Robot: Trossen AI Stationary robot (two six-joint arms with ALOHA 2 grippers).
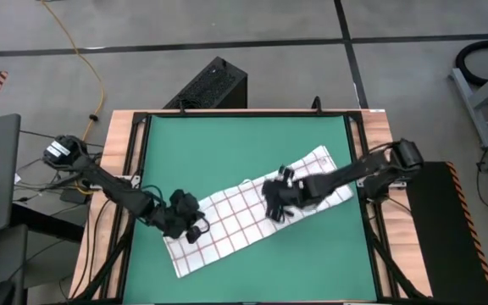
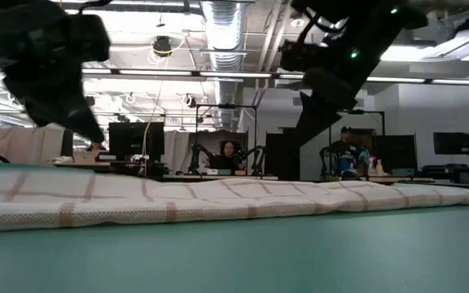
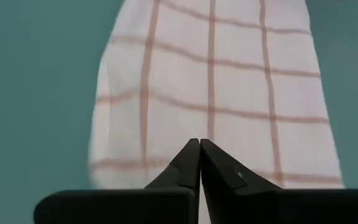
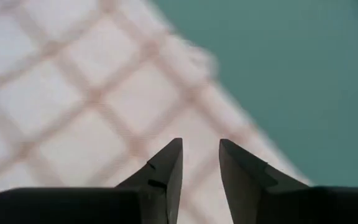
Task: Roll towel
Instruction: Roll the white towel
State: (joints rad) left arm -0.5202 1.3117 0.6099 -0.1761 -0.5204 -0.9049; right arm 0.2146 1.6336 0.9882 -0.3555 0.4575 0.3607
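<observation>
A: Where is the towel [image 1: 248, 212]?

B: Flat on the green mat [image 1: 244, 144], unrolled. It lies as a long diagonal strip, one end toward the mat's near-left part, the other toward the mat's right edge, farther back. White cloth, red-brown grid lines. In the low view the towel [image 2: 218, 199] is a low, slightly rumpled band across the mat.

A: Left gripper?

B: The left gripper [image 1: 195, 227] is over the towel's near-left end. In the left wrist view its fingers [image 3: 188, 163] are pressed together, tips meeting, nothing between them. The towel [image 3: 229, 93] runs away ahead of the tips, with mat on both sides.

A: Touching the cloth?

B: No. The low view shows the arm above the towel.

A: Right gripper?

B: The right gripper [image 1: 275, 203] is over the towel's middle, toward its far-right half. In the right wrist view its fingers [image 4: 166, 165] stand apart with a narrow gap, and towel [image 4: 79, 99] shows through the gap. No cloth is pinched between them. The towel's edge and bare mat are just beside the tips.

A: Any folds?

B: Yes, it is folded lengthwise into a strip.
</observation>
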